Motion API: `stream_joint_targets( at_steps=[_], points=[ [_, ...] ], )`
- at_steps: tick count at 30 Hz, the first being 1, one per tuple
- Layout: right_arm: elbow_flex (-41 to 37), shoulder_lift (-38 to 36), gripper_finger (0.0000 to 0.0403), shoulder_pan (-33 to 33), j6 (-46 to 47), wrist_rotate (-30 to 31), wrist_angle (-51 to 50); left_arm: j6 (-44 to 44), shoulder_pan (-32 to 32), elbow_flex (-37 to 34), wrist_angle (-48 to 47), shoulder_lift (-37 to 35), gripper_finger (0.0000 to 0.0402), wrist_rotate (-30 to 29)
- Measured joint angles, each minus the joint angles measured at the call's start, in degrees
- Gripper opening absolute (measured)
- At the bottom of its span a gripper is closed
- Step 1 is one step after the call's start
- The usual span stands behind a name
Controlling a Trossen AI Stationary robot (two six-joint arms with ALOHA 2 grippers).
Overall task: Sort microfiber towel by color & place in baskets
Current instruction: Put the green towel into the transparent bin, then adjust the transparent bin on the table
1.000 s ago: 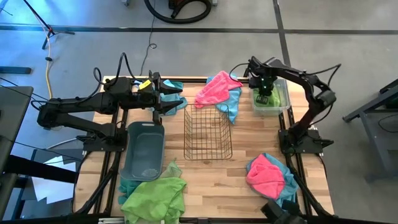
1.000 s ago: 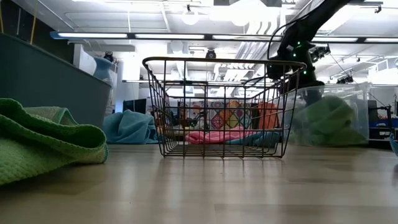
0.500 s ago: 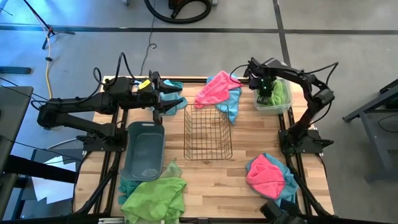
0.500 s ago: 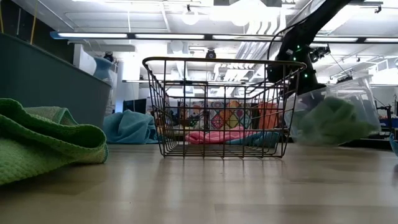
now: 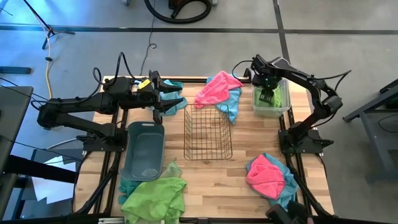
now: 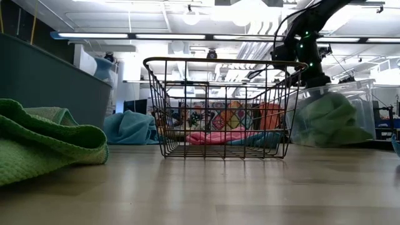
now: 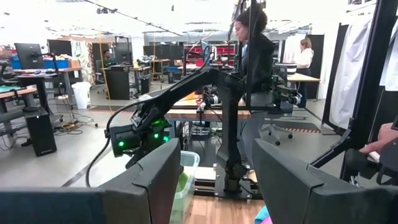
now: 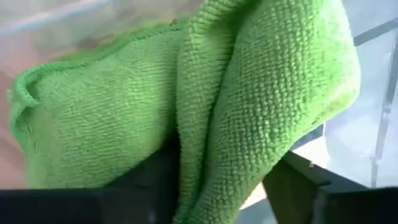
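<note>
Three containers sit on the tabletop: a grey-blue tub at the left, a wire basket in the middle, and a clear bin at the far right. A green towel lies inside the bin, bunched against its walls. The right end effector hangs over the bin just above that towel; its fingers stand apart on either side of a fold of the cloth, and whether they have any hold on it cannot be told. In the low view the bin rests flat with the green cloth heaped inside.

The left end effector waits over the far-left part of the tabletop, fingers apart and holding nothing, with a teal towel beneath it.

A pink-and-teal pile lies far of the basket, a second pink-and-teal pile at the near right, and a green pile at the near left, just near of the tub.
</note>
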Motion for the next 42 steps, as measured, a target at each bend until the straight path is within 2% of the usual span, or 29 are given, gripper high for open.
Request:
stream_joint_targets(
  at_steps=[3,6,21,29,34,38,40,42],
  points=[
    [0.0,-1.43,0.0243,0.0,-0.2,-0.54,-1.47,0.0,0.0,0.0,0.0,0.0,0.0188,0.0],
    [0.0,-3.48,0.0259,0.0,-0.2,-1.38,-2.01,0.0,-0.01,0.0,-0.02,0.0,0.0188,0.0],
    [0.09,-16.61,0.0261,0.0,0.16,-5.67,-1.0,0.0,0.01,0.0,-0.02,0.0,0.0188,0.0],
    [0.09,-20.6,0.0261,-0.07,13.75,-5.81,6.14,0.0,-0.01,0.0,-0.04,0.0,0.0188,0.0],
    [0.11,-20.35,0.0259,-0.01,22.86,-10.42,8.54,0.0,0.01,0.0,-0.07,0.0,0.0188,0.0],
    [0.1,-18.0,0.0228,-0.02,30.43,-8.13,10.34,0.0,-0.01,0.0,-0.07,0.0,0.0188,0.0],
    [0.11,-16.35,0.0186,-0.04,33.63,-7.96,12.58,0.0,0.01,0.0,-0.07,0.0,0.0188,0.0],
    [0.11,-14.56,0.0127,0.0,36.01,-7.51,14.99,-0.02,0.0,0.0,-0.07,0.0,0.0188,0.0]
  ],
)
